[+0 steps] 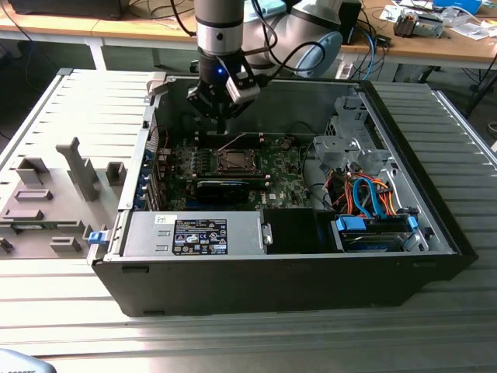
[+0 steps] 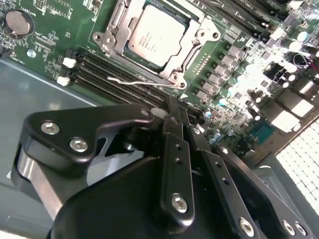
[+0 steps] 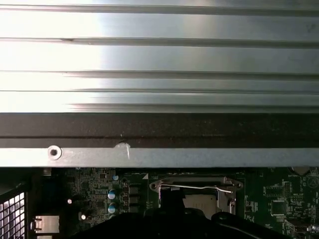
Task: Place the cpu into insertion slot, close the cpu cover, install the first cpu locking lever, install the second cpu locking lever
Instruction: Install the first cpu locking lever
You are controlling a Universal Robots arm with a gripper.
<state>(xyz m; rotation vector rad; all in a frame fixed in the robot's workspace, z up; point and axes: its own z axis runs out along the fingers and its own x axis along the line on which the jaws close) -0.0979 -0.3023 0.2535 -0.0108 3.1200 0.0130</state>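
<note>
We note a ribbed grey metal counter point(image 1: 70, 109) carrying an open computer case point(image 1: 435, 233); wooden desks point(image 1: 458, 48) with cables and clutter stand behind it. A grey fixture with upright blocks point(image 1: 54, 198) sits on the counter at the exterior view's left.

Inside the case: green motherboard point(image 1: 272, 175), a grey labelled box point(image 1: 194, 233) along the near wall, a drive bay with orange and blue cables point(image 1: 373, 198) at the exterior view's right.

The insertion slot point(image 1: 233, 161) lies mid-board. In the second wrist view the cpu point(image 2: 153, 36) sits in the slot, its pale face showing through the window of the cpu cover point(image 2: 197, 37), which lies flat around it; a thin wire lever point(image 2: 134, 79) stands free beside the socket. The first wrist view adds the case's rim point(image 3: 159, 157) and the ribbed counter beyond.

The pincer point(image 1: 220, 120) hangs above the board just behind the slot; its black fingers point(image 2: 174, 149) look drawn together, holding nothing
</note>
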